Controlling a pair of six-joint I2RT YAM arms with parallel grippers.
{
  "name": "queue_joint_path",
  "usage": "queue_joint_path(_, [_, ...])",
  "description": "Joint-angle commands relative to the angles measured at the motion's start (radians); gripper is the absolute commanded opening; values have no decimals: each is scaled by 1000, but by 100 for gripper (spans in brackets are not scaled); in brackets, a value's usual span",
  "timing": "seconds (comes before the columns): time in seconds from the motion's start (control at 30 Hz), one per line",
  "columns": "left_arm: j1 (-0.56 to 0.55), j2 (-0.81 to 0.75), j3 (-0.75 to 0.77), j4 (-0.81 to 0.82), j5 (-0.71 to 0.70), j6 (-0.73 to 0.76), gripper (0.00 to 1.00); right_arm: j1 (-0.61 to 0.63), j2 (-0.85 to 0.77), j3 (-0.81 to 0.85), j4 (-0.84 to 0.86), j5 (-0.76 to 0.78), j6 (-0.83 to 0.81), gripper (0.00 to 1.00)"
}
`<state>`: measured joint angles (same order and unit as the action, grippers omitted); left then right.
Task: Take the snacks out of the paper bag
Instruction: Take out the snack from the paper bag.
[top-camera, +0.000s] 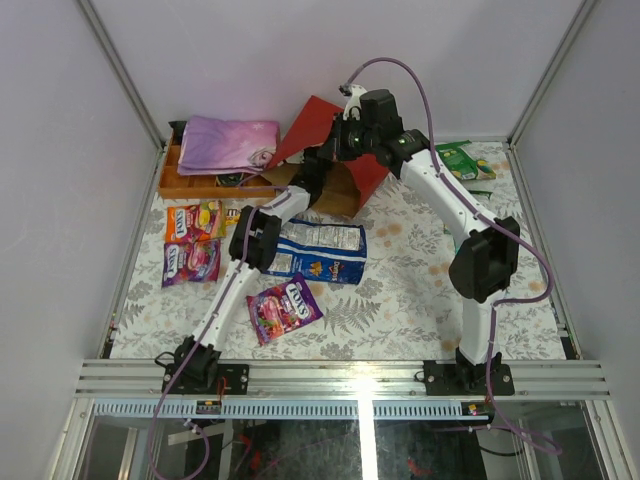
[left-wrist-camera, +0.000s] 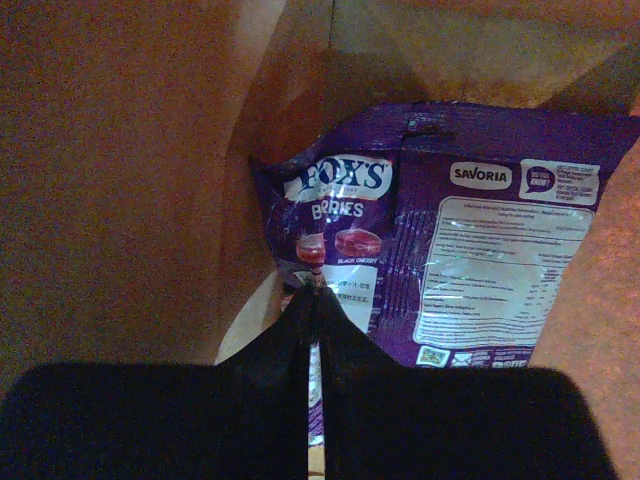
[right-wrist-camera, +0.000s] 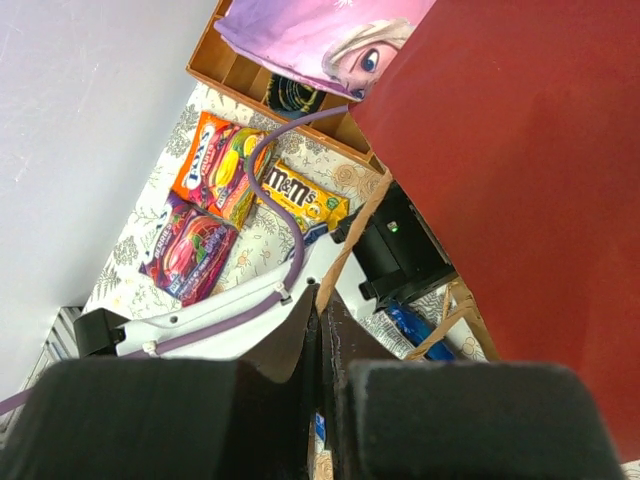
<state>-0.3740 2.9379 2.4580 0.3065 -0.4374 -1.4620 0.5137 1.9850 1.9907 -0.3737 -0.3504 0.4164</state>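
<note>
One purple packet (left-wrist-camera: 440, 230) lies inside the paper bag (left-wrist-camera: 120, 180)

The paper bag (top-camera: 325, 120) lies tipped at the back middle of the table (top-camera: 420, 290), with the wooden box (top-camera: 200, 185) just left of it and the cloth (top-camera: 228, 143) on top of that box. The Berries packet (left-wrist-camera: 440, 230) is inside the bag (deep in, at the far end). On the table, the chip bag (top-camera: 325, 250) lies just in front of the bag, the front packet (top-camera: 285, 308) nearer the arms, two left packets (top-camera: 190, 262) in front of the box with the M&M's pack (right-wrist-camera: 305, 195) beside them, and the back-right packets (top-camera: 462, 160) well apart.
</note>
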Motion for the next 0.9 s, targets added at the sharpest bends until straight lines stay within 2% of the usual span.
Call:
queue_joint_path(0.0, [27, -73, -107, 189, 43, 91, 0, 12, -109, 11, 61, -38, 7, 0])
queue_joint_path(0.47, [-77, -492, -691, 590, 94, 245, 0, -30, -4, 140, 15, 101, -27, 0])
queue_joint_path(0.67, [-94, -651, -945, 709, 78, 226, 0, -96, 21, 121, 30, 114, -13, 0])
queue_joint_path(0.87, [-106, -760, -1056, 739, 90, 223, 0, -146, 51, 123, 42, 126, -6, 0])
